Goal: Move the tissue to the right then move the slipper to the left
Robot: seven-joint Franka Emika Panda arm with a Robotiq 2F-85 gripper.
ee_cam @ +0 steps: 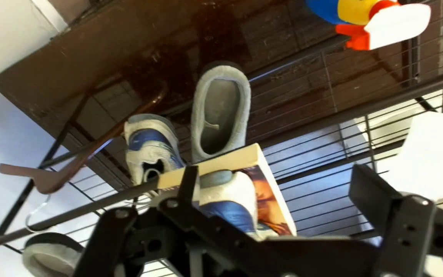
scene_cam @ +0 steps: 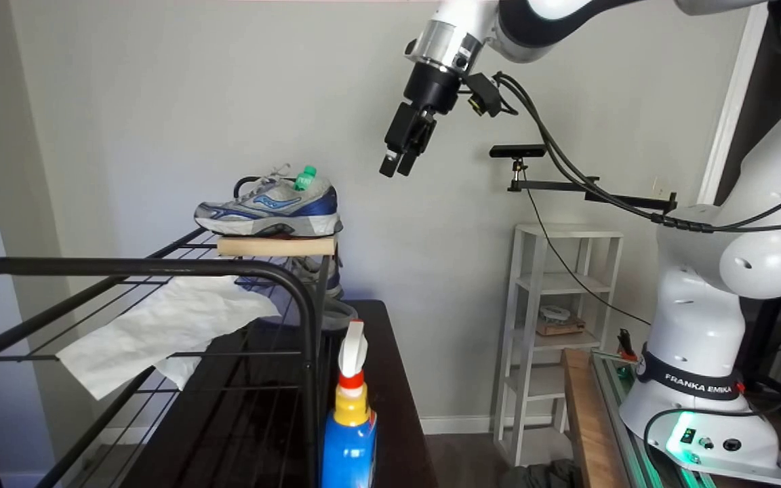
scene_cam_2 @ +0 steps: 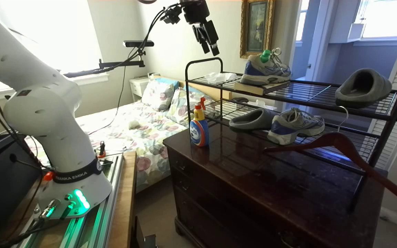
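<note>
The white tissue [scene_cam: 173,325] lies crumpled on the rack's top shelf, near one end. It also shows in an exterior view [scene_cam_2: 220,77] and at the right edge of the wrist view [ee_cam: 431,157]. A grey slipper [scene_cam_2: 364,88] sits at the top shelf's far end; it is partly cut off in the wrist view [ee_cam: 52,256]. Another grey slipper [scene_cam_2: 252,120] is on the lower shelf, also in the wrist view [ee_cam: 244,104]. My gripper [scene_cam: 397,166] is open and empty, in the air above the rack and apart from everything; it also shows in an exterior view [scene_cam_2: 210,51] and the wrist view [ee_cam: 277,181].
A sneaker [scene_cam_2: 265,70] with a green bottle cap stands on a book [scene_cam_2: 260,88] on the top shelf beside the tissue. Another sneaker [scene_cam_2: 296,125], a spray bottle [scene_cam_2: 199,129] and a hanger [scene_cam_2: 339,141] are lower down. The black wire rack [scene_cam_2: 203,61] stands on a dark dresser [scene_cam_2: 226,165].
</note>
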